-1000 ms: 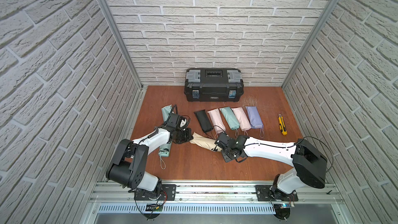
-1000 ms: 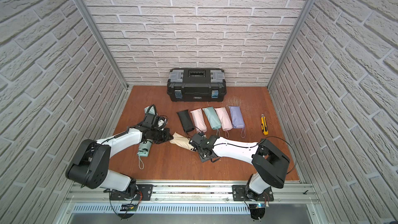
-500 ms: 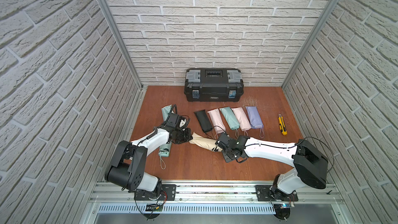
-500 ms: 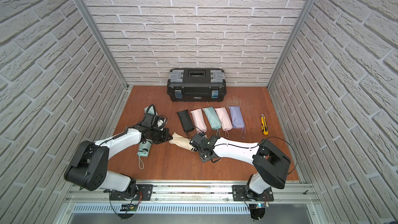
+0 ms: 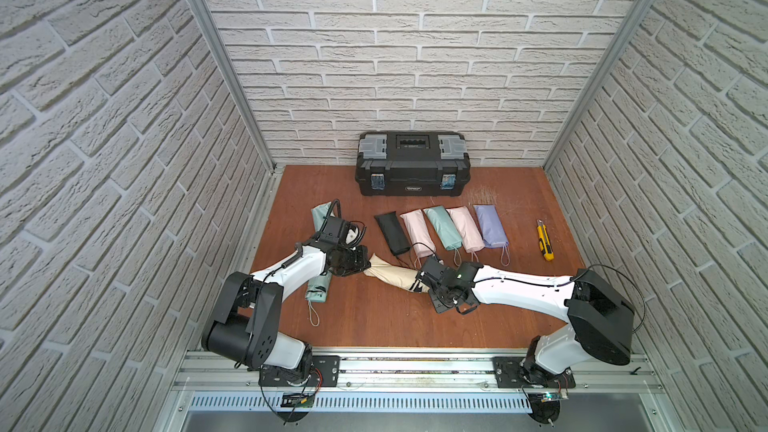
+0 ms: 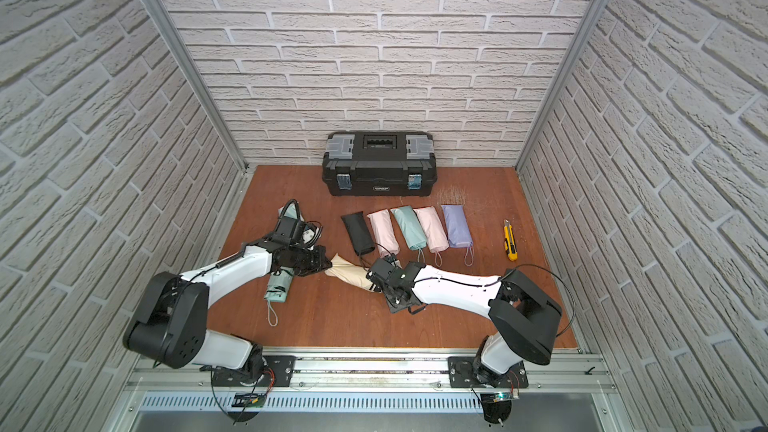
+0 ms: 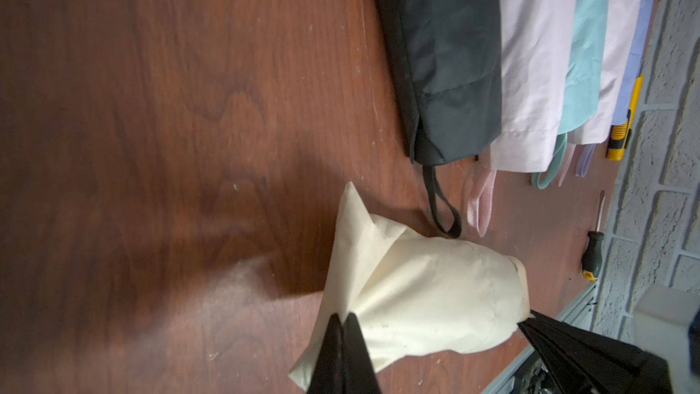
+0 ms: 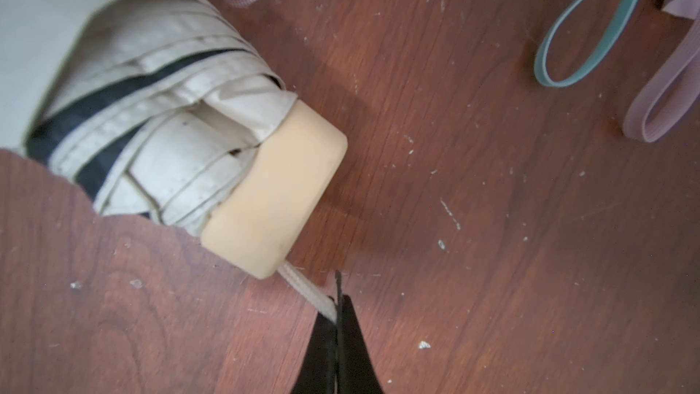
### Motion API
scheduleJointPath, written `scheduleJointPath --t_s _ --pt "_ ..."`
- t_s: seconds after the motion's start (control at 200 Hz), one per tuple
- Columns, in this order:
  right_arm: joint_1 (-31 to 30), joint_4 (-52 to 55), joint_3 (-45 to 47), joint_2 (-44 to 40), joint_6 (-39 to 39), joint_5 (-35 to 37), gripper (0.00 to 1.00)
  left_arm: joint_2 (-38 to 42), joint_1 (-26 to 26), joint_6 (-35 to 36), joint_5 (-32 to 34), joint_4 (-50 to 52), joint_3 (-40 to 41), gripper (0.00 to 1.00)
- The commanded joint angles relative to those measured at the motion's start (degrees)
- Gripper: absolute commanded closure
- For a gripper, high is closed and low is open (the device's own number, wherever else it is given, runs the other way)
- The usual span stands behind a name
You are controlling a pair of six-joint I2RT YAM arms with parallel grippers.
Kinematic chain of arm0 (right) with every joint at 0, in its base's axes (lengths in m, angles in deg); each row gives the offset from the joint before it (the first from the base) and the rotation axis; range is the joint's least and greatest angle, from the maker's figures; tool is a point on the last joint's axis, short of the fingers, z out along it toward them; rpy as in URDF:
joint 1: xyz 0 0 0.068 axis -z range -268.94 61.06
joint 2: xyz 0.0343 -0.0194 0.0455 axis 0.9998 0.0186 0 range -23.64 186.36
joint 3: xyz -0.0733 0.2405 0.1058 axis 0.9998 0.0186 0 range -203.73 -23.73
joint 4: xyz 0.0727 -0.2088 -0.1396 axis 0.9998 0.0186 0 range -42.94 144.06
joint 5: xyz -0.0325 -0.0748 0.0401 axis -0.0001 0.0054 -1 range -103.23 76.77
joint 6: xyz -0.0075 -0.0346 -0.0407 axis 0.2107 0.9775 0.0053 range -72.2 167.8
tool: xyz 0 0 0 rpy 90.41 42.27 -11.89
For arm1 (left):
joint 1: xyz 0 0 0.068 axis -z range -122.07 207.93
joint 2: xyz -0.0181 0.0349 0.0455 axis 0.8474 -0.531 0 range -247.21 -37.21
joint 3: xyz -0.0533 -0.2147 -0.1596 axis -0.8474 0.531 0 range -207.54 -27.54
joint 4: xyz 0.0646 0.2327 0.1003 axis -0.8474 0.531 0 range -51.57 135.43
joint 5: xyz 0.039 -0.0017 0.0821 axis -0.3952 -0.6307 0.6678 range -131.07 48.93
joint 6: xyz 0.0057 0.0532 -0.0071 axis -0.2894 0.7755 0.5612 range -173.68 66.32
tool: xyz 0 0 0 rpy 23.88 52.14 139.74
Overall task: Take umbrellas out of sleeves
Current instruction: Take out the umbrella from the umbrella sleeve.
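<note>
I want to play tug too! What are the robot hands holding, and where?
The left gripper: cream sleeve, at its closed end. The right gripper: cream umbrella, by its wrist loop.

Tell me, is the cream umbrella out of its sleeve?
Partly out. The cream folded umbrella shows its handle end and some rolled fabric past the cream fabric sleeve; the rest is covered.

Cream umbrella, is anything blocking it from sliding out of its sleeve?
Nothing visible. The cream umbrella has its handle poking out of the cream sleeve; the right gripper pinches its wrist loop, with bare table beyond. The left gripper pinches the sleeve's closed end.
</note>
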Motion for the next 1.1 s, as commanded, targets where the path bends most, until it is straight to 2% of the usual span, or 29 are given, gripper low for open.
scheduleJointPath --t_s 0.0,1.095 --pt "-0.14 3.28 1.12 -1.32 -1.08 2.11 0.97 1.46 -1.01 1.50 2.20 0.58 -1.56 1.00" --pt "-0.13 8.09 0.27 -0.47 -4.73 8.07 0.97 2.11 -1.83 2.99 2.56 2.58 -2.33 1.00"
